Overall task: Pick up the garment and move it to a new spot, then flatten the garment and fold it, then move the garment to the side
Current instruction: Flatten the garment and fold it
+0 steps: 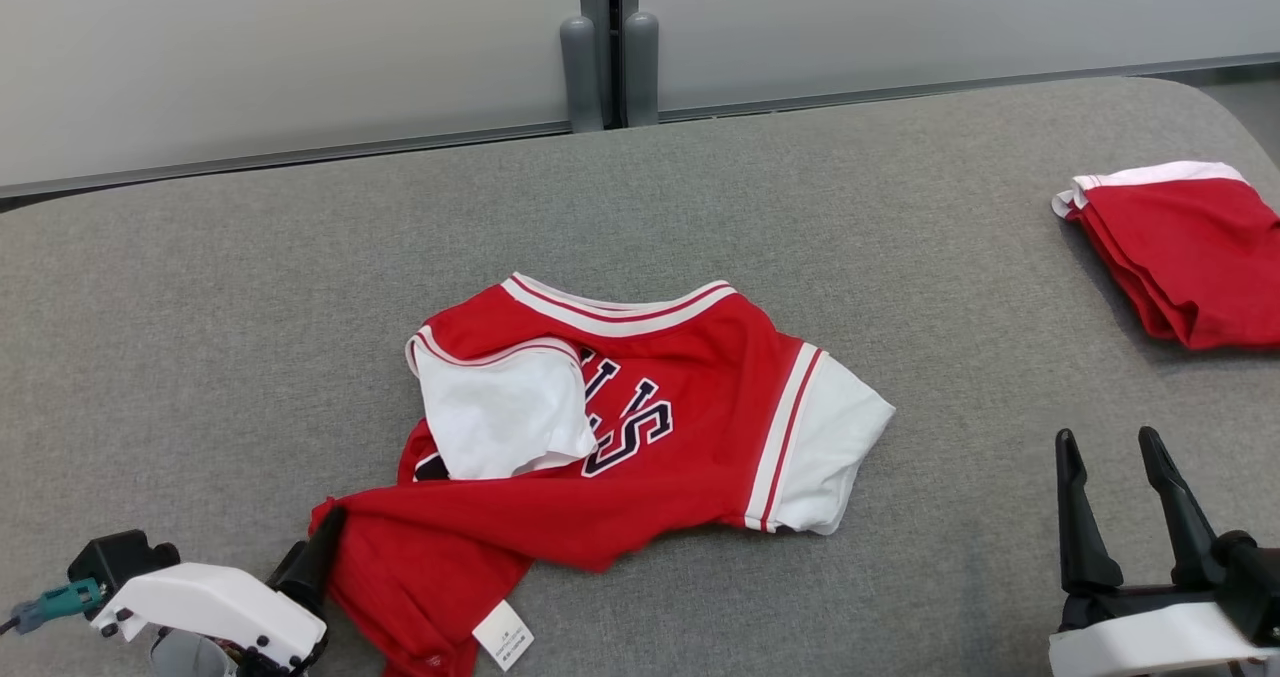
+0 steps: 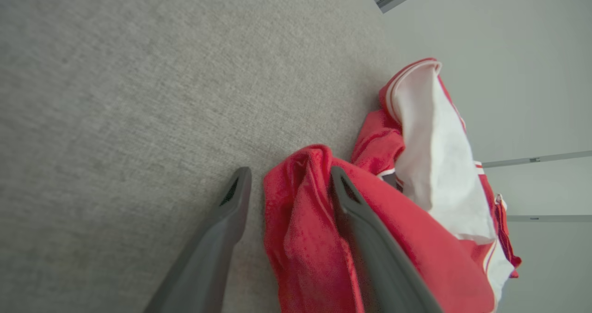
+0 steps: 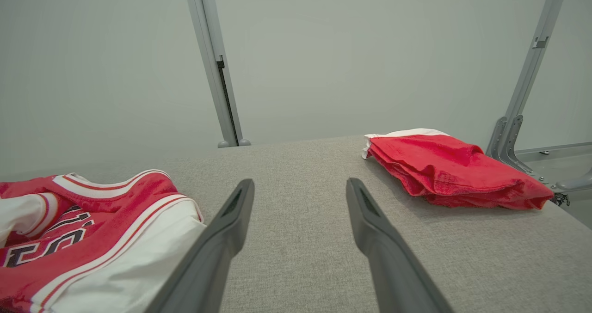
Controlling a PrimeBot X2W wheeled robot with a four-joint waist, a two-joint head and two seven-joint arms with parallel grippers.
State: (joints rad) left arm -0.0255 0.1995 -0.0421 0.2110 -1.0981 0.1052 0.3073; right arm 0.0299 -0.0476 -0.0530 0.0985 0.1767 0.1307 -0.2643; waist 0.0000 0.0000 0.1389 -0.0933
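The garment [image 1: 680,427], a red jersey with white sleeves and black letters, lies crumpled in the middle of the grey table, one white sleeve folded over its chest. Its lower hem is bunched toward the front left, a white label showing. My left gripper [image 1: 318,557] sits at that hem corner. In the left wrist view the left gripper [image 2: 290,172] is open; a ridge of the red garment [image 2: 305,239] lies loose between the fingers. My right gripper [image 1: 1108,439] hovers open at the front right, apart from the cloth. The right wrist view has the right gripper [image 3: 300,183] empty, the garment [image 3: 92,220] to its left.
A second red garment [image 1: 1190,267], folded with a white edge, lies at the table's far right, and it appears as a folded red pile [image 3: 453,174] in the right wrist view. The grey padded table [image 1: 300,287] ends at a pale wall with two grey posts [image 1: 610,57].
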